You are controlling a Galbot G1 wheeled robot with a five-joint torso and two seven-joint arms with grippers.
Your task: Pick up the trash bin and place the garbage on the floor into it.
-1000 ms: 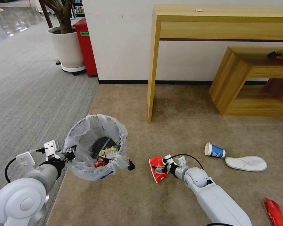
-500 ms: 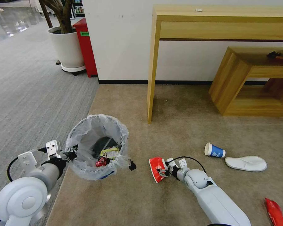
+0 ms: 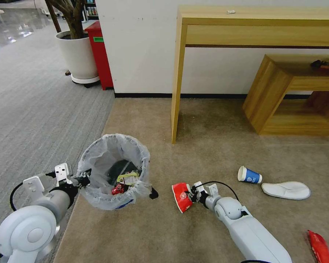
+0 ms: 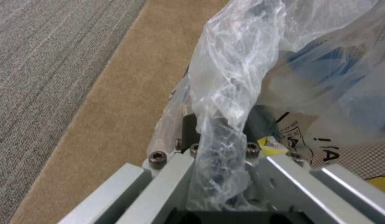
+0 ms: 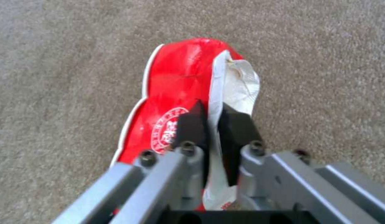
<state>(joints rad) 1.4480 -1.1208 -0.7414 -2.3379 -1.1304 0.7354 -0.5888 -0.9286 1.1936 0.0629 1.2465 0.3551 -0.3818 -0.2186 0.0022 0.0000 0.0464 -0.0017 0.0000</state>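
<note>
- Your left tool grips the rim of the small round dark trash bin w/ crinkly white plastic liner; fingers clamped on the liner fold.
- Bin sits over the beige-tan carpet floor, wrappers inside.
- Your right tool is pinched narrow on the crushed red paper cup, low near the carpet, right of bin.
- Blue paper cup, white slipper, red wrapper lie further right.

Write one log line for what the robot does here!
left gripper: shut on bag-lined dark trash bin | right gripper: shut on crushed red paper cup | beige carpet
</note>
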